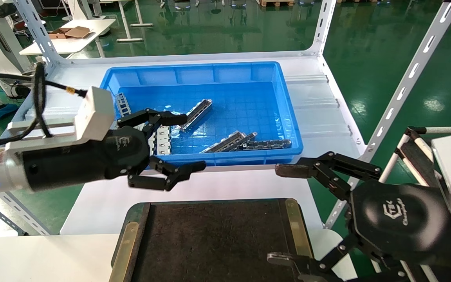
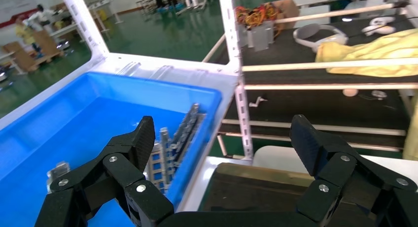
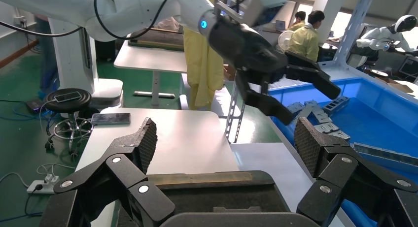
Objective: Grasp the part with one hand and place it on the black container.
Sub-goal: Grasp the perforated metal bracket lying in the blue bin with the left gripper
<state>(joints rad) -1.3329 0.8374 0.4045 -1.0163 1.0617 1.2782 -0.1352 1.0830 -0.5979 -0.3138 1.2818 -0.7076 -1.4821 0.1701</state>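
Observation:
Several slim silver-grey parts lie in the blue bin (image 1: 249, 102): one (image 1: 197, 113) near the middle, three others (image 1: 225, 141) (image 1: 266, 145) by the near wall. My left gripper (image 1: 192, 141) hovers open over the bin's near-left rim, holding nothing. The left wrist view shows its gripper (image 2: 224, 138) straddling the bin wall, with parts (image 2: 185, 131) under one finger. The black container (image 1: 210, 235) sits at the front, below both grippers. My right gripper (image 1: 274, 213) is open and empty over its right brass strip (image 1: 298, 227). In the right wrist view, that gripper (image 3: 224, 138) faces the black container (image 3: 222, 195).
Wider pale slotted plates (image 1: 163, 139) lie at the bin's left side. The bin stands on a white shelf (image 1: 319, 105) framed by perforated uprights (image 1: 409, 78). A white table (image 1: 33, 254) adjoins the container on the left. A rack (image 1: 409, 152) stands at the right.

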